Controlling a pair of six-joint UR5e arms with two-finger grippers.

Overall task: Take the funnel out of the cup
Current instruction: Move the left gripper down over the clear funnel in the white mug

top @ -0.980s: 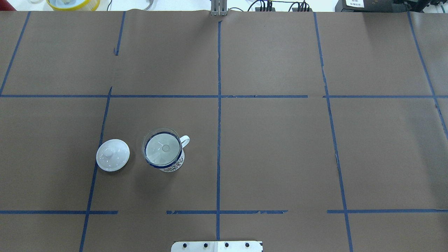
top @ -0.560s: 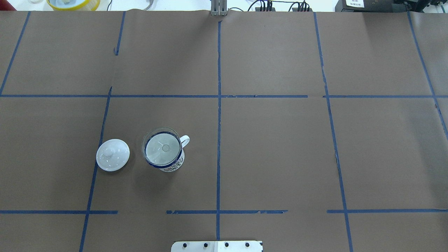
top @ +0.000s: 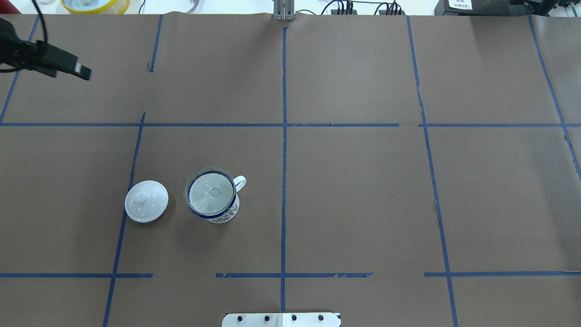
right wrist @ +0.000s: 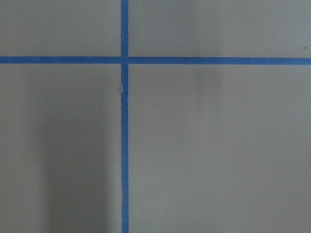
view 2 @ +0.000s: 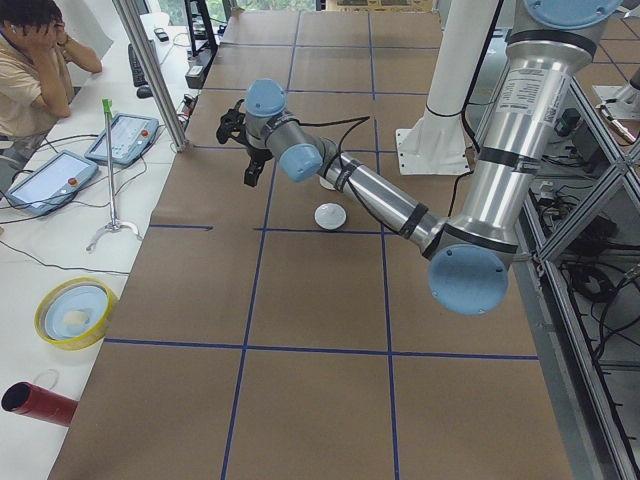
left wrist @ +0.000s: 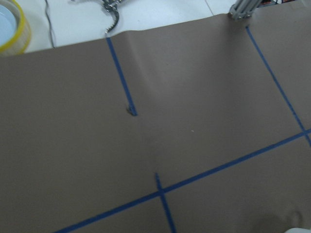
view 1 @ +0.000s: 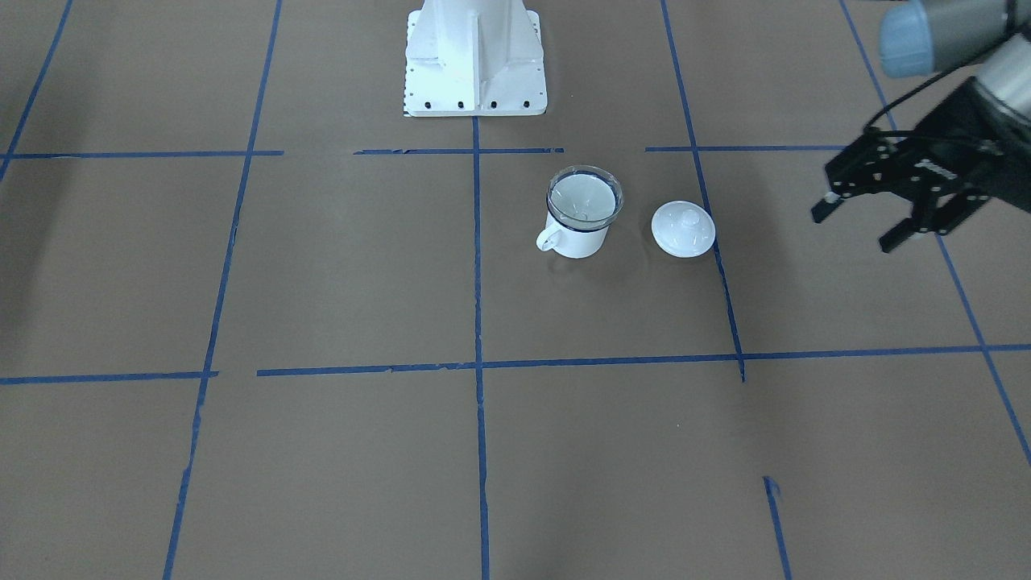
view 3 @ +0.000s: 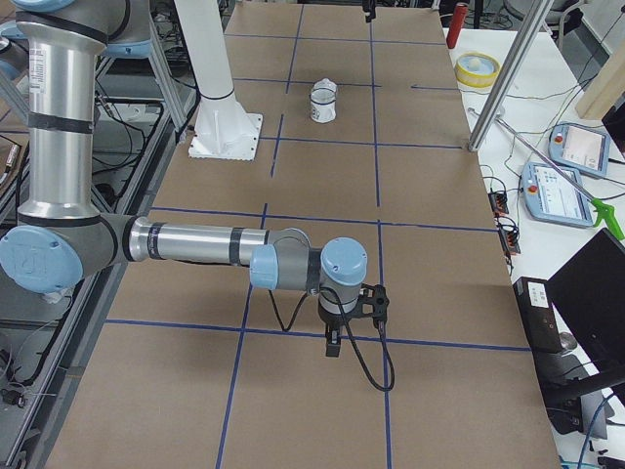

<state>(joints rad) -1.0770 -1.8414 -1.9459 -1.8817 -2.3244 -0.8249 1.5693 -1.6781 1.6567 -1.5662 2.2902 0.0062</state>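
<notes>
The cup [top: 223,213], a white mug with a dark blue rim, stands left of the table's middle line; it also shows in the front-facing view [view 1: 576,238]. The clear funnel [top: 211,191] sits in its mouth, wide cone up [view 1: 584,197]. My left gripper [view 1: 858,227] is open and empty, raised, well off to the side of the cup beyond the lid. One of its fingers [top: 68,62] shows at the overhead view's top left. My right gripper [view 3: 335,337] hangs over bare table far from the cup; it is open.
A round white knobbed lid [top: 146,201] lies on the table beside the cup, on the side towards my left gripper. The robot's white base [view 1: 475,56] stands at the near table edge. A yellow-rimmed container [top: 95,4] sits beyond the far edge.
My left gripper has come into the overhead view at the top left; before it was out of that view. The cup, funnel and lid have not moved.
</notes>
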